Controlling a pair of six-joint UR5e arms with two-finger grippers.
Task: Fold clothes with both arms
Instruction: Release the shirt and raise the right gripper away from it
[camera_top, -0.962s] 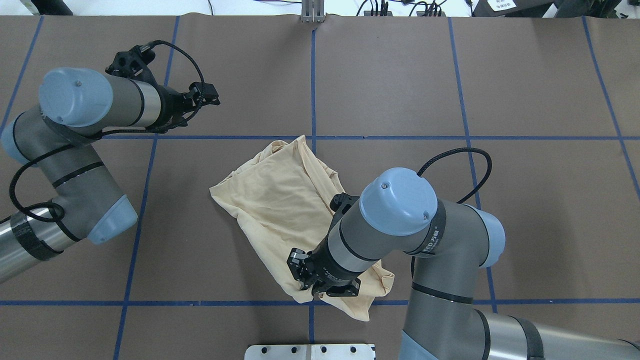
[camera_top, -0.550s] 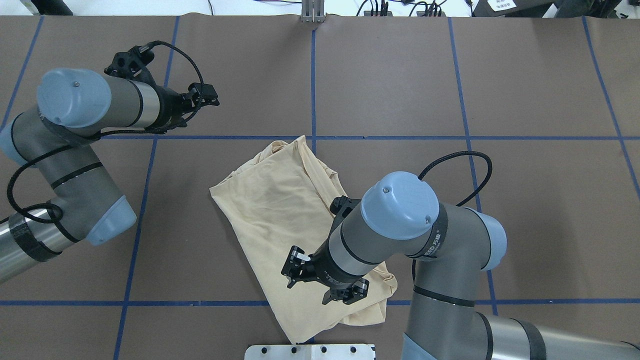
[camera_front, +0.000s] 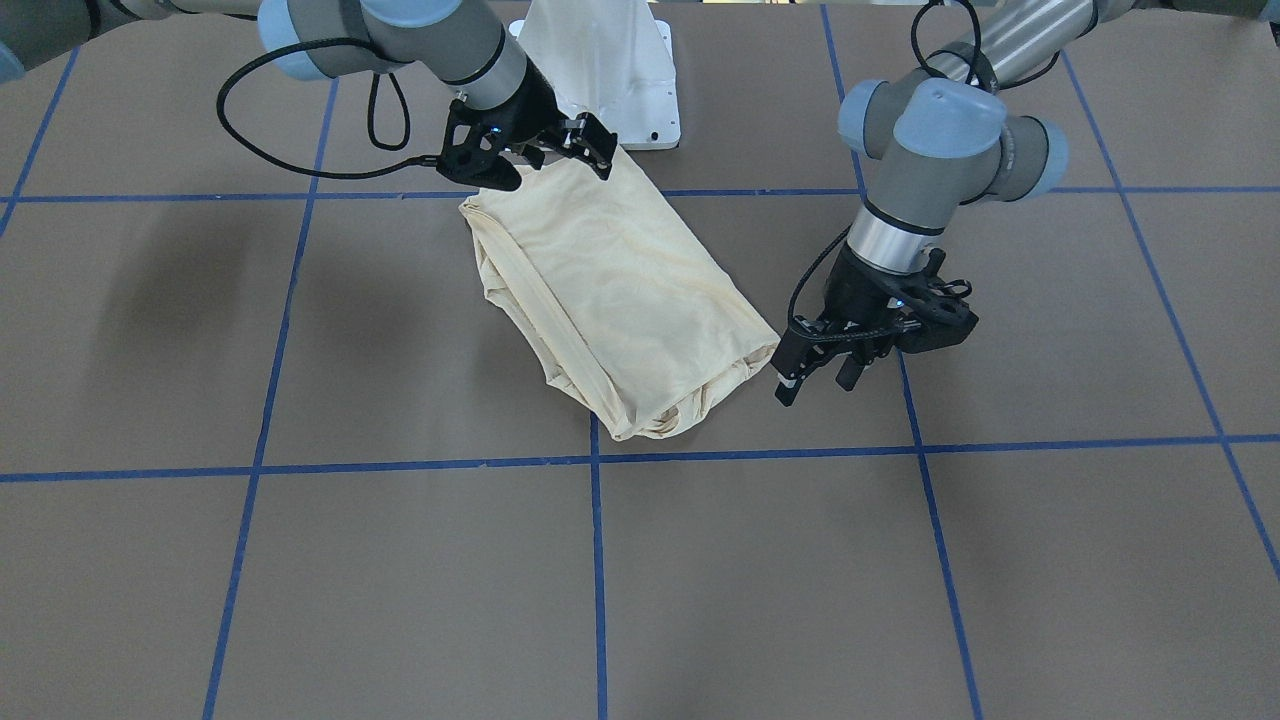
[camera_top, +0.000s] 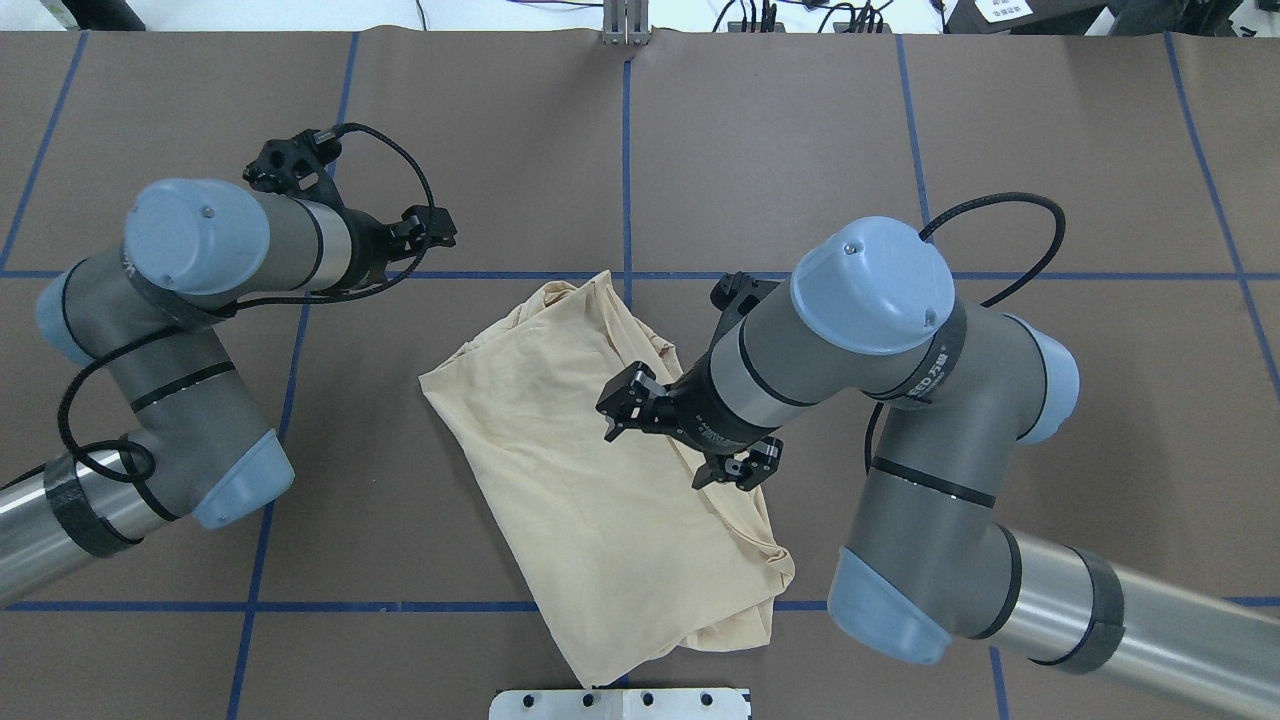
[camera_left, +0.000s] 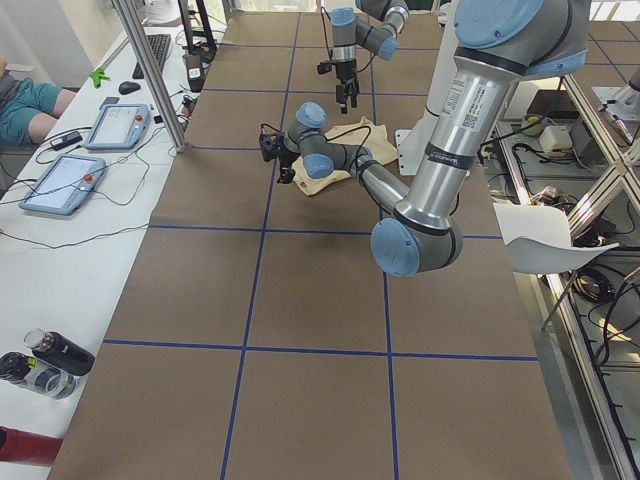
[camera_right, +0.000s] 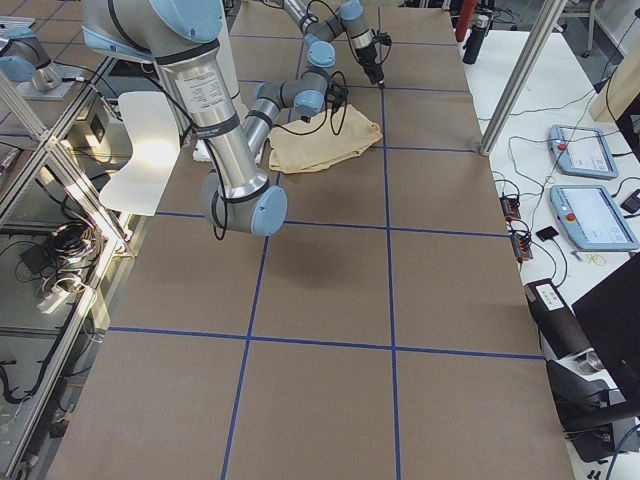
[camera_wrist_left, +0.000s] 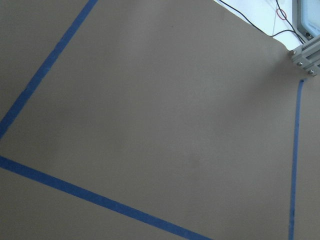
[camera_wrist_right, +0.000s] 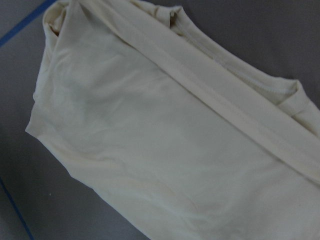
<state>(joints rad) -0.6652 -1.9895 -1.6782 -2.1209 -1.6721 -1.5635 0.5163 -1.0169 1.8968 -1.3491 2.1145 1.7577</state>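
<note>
So the right gripper (camera_top: 655, 455) hangs over the shirt (camera_top: 560, 480), about halfway along its right edge, with the jaws spread wide and nothing between them. From the front view it looks lifted clear of the fabric rather than pressing on it. Its wrist cam is filled with cream cloth, with a stitched band running diagonally across it. The left gripper (camera_front: 815, 390) is off to the shirt's side over bare table (camera_top: 1100, 150), fingers pointing down, jaws apart too and not holding anything. In the front view it sits just beside the shirt's corner, but from overhead there's a clear gap between them. Its wrist cam mostly gets brown table and blue tape (camera_wrist_left: 75, 192). The shirt lies flat, folded into 1 long oblong that runs diagonally across the middle of the table. 1 end sits near a tape crossing, and the other reaches the plate (camera_top: 620, 703) at the robot's edge.
</note>
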